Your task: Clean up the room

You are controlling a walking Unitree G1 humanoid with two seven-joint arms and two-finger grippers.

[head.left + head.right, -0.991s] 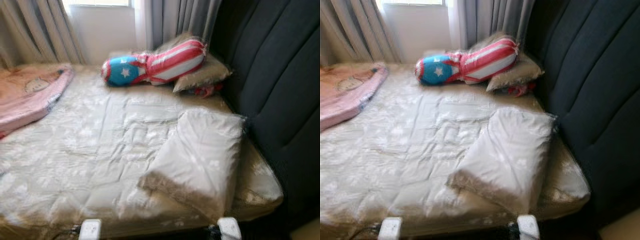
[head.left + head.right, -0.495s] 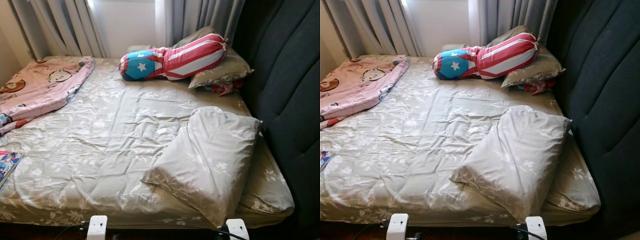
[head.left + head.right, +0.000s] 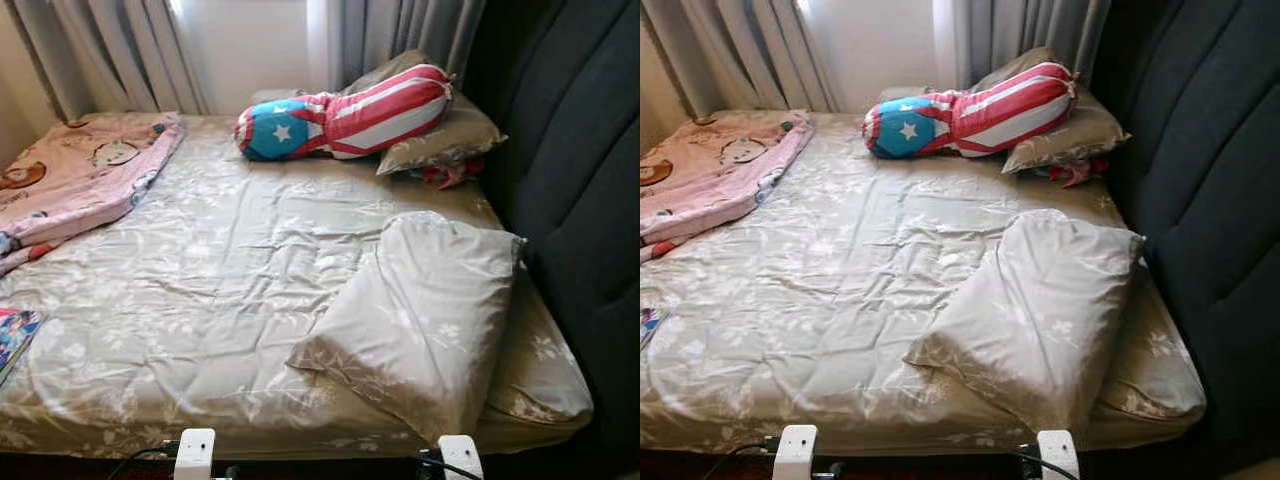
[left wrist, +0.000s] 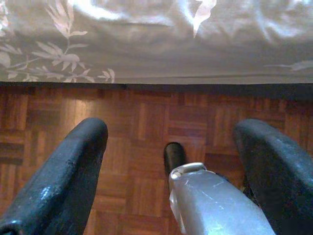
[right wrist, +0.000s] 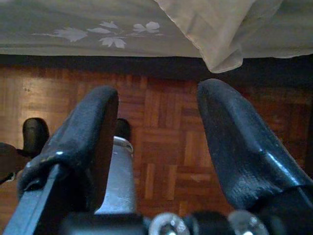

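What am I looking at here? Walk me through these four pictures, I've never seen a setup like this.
A walking humanoid robot stands at a bed, sent to tidy the room. Two pictures come from its head cameras, looking down at a grey leafy pillow, a red, white and blue star cushion, a pink blanket and a dark headboard. The other two come from wrist cameras: the left gripper and right gripper hang open over wooden parquet floor, holding nothing.

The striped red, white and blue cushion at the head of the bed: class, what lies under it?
The striped cushion rests on a grey leaf-print pillow and the bed sheet. A red item pokes out below the pillow; the rest is hidden.
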